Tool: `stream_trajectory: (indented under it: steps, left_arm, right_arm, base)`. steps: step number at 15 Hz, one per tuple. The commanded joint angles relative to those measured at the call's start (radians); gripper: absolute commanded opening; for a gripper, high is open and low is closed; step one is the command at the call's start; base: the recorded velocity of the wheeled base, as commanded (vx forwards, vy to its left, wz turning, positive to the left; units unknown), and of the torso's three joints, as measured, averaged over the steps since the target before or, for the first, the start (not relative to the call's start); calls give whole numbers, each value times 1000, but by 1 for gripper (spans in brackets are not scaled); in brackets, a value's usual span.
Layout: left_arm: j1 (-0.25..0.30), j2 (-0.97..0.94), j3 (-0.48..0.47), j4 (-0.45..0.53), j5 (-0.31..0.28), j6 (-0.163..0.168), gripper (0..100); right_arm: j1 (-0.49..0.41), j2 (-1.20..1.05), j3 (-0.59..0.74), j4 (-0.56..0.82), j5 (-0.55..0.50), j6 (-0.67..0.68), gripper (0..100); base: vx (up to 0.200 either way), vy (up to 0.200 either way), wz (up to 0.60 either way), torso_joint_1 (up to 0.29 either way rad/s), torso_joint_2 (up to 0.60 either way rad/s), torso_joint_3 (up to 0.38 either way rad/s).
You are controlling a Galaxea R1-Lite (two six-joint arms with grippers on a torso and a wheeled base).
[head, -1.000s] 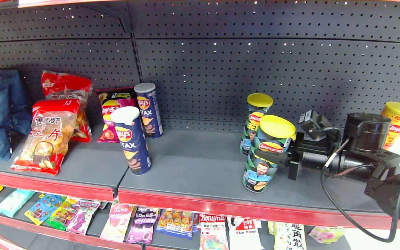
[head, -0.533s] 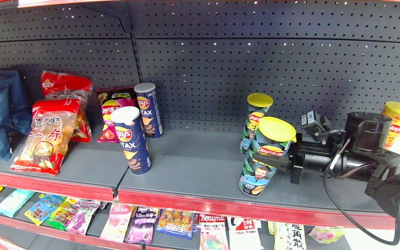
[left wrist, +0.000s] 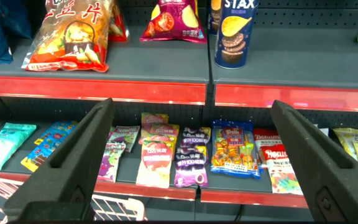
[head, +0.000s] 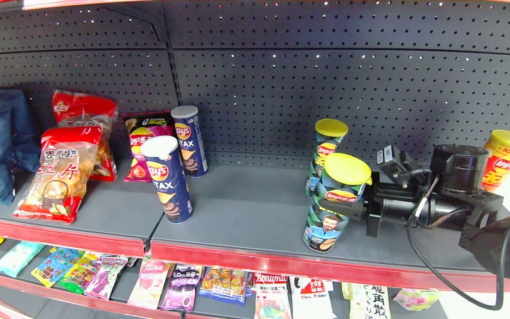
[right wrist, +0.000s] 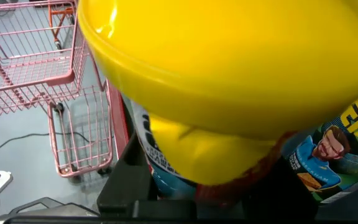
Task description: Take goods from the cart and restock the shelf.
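Now right hand (head: 342, 200) grips green can (head: 326, 227), second green can (head: 327, 142) behind; left hand (left wrist: 191, 111) wide.

The front can (head: 326, 228) is showing a yellow lid over green-and-blue print. The shelf (head: 246, 212) is showing grey, edged in red.

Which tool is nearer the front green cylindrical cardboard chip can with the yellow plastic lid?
Right. The right tool grips the green chip can at the front edge of the shelf. The left tool hangs open, back from the shelf, lower and to the can's left.
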Motion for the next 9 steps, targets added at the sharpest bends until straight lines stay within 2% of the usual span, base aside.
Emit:
stream_trajectory:
  steps: [1,9]
  left_arm:
    - [0,1,0,0,0,0,100]
    - [0,1,0,0,0,0,100]
  right_arm:
    - [0,4,-7,6,-1,-1,0]
    - [2,19,-1,9,1,-19,0]
  base:
    - [0,0,0,0,0,0]
    - [0,0,0,0,0,0]
